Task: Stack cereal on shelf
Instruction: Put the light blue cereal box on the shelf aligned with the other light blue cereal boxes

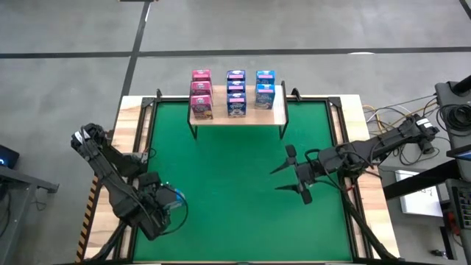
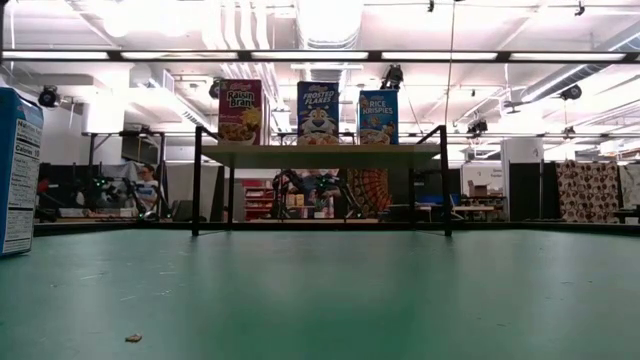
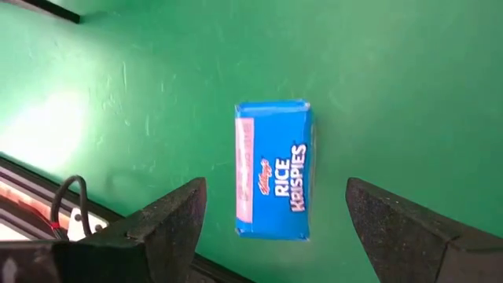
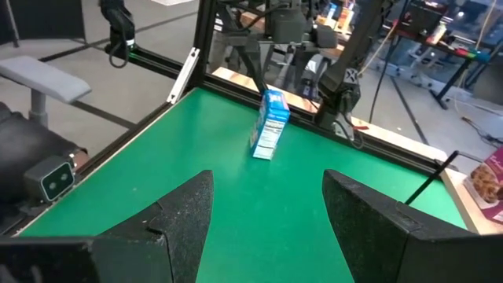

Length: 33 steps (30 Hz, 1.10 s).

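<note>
We look down on a green mat (image 1: 235,184) laid smooth over a pale wooden bench (image 1: 131,118), where a low light-wood shelf (image 1: 237,116) on thin black legs stands at the far edge carrying small cardboard cereal boxes (image 1: 235,92) in three columns: pink ones at one end, blue ones in the middle and at the other end. The left pincer (image 3: 271,224) hangs with its dark, blunt fingers spread wide and empty above a lone blue cereal box (image 3: 273,170), which stands on the mat near the bench's left front corner, just beside the black frame rail. The right pincer (image 1: 288,171) hangs well above the mat's right half, its fingers likewise wide apart and holding nothing. Loose cables (image 1: 383,118) trail off the bench's right side.
</note>
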Available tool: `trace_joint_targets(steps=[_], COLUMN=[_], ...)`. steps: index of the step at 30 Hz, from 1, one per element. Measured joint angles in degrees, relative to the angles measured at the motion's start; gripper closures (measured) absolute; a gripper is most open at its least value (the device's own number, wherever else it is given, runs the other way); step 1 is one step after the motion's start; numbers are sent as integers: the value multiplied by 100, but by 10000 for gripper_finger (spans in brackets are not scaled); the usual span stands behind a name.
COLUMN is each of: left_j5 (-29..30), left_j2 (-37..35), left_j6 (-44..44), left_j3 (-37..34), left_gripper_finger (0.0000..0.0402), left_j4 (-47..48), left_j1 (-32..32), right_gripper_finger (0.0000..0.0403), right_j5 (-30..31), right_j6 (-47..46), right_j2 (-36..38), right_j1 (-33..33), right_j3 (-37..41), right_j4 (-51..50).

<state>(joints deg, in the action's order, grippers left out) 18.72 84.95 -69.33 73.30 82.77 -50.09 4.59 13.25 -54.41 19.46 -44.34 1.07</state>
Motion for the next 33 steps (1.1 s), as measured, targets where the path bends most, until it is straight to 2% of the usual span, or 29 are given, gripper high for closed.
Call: trace_joint_targets(steps=[24, 33], left_j5=[147, 149], left_j2=[-70, -70], left_j6=[123, 108], left_j3=[-858, -896], left_gripper_finger=[115, 141], left_j4=[-655, -696], left_j1=[2, 2], right_gripper_finger=[175, 175], right_j5=[9, 8], right_j6=[43, 27], right_j2=[-2, -2], right_j1=[42, 42], right_j3=[0, 0], right_j4=[-38, -36])
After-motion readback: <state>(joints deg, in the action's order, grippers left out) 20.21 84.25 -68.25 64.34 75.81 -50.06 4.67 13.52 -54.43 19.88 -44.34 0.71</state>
